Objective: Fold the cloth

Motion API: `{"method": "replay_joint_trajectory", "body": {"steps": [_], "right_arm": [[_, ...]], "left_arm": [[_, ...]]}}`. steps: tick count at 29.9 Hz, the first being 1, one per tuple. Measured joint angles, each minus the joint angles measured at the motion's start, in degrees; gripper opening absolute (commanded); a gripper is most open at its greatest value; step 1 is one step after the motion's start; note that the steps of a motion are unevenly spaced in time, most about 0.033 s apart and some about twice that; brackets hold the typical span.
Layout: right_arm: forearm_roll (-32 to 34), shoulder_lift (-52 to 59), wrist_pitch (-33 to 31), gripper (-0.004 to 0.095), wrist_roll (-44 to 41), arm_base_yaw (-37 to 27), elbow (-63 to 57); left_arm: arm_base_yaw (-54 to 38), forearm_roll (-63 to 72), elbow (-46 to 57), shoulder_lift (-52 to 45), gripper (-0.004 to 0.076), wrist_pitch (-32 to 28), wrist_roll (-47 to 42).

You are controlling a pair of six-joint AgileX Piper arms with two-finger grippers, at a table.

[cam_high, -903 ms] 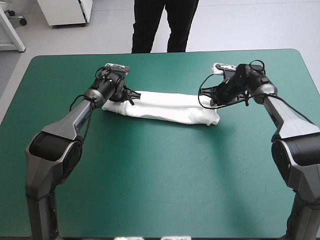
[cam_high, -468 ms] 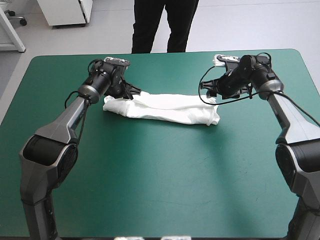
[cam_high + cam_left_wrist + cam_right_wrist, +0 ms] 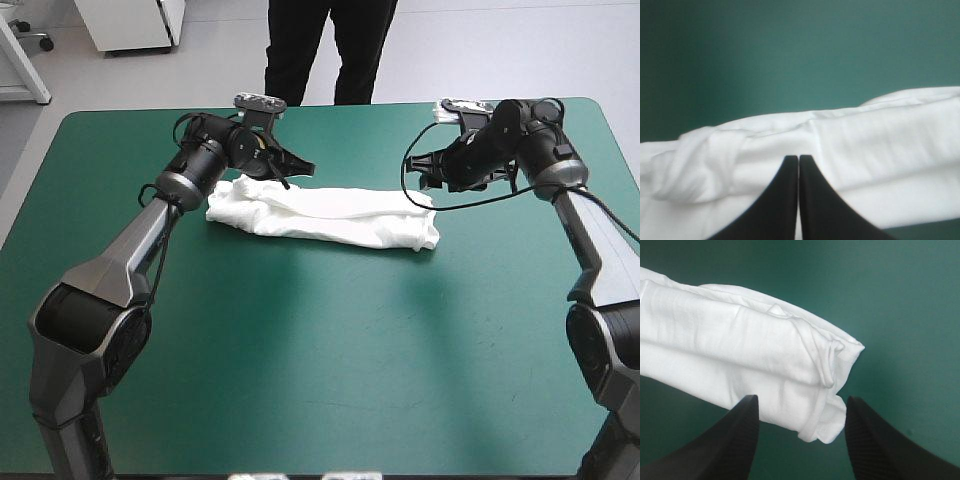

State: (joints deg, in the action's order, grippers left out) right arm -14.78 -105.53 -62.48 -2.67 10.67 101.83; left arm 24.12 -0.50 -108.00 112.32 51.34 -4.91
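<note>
The white T-shirt (image 3: 330,218) lies on the teal-green cover as a long folded strip, running left to right across the far half of the table. My left gripper (image 3: 298,170) hovers over the far side of the strip's left part. In the left wrist view its black fingers (image 3: 798,159) are shut in one point, with the T-shirt (image 3: 880,145) under and ahead of them. My right gripper (image 3: 420,172) sits just behind the strip's right end. It stands open (image 3: 801,399), and the rolled end of the T-shirt (image 3: 730,345) lies ahead of its two fingers.
The table's far edge (image 3: 340,104) runs close behind both grippers. Bare teal-green cover (image 3: 330,350) stretches from the strip to the near edge and out to both sides.
Both grippers have drawn back from the strip's ends toward the far edge and risen. The left one has swung right along the strip, baring its left end. The T-shirt lies as before.
</note>
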Motion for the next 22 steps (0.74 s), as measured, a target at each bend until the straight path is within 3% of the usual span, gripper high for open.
{"method": "replay_joint_trajectory", "body": {"steps": [8,22], "right_arm": [[0.0,0.0,-0.3,0.0486,-0.1,0.0,0.0],[0.0,0.0,-0.4,0.0486,-0.1,-0.7,0.0]], "left_arm": [[4.7,1.2,0.0,3.4,-0.0009,-3.0,0.8],[6.8,1.4,0.0,12.3,-0.0009,-2.7,0.8]]}}
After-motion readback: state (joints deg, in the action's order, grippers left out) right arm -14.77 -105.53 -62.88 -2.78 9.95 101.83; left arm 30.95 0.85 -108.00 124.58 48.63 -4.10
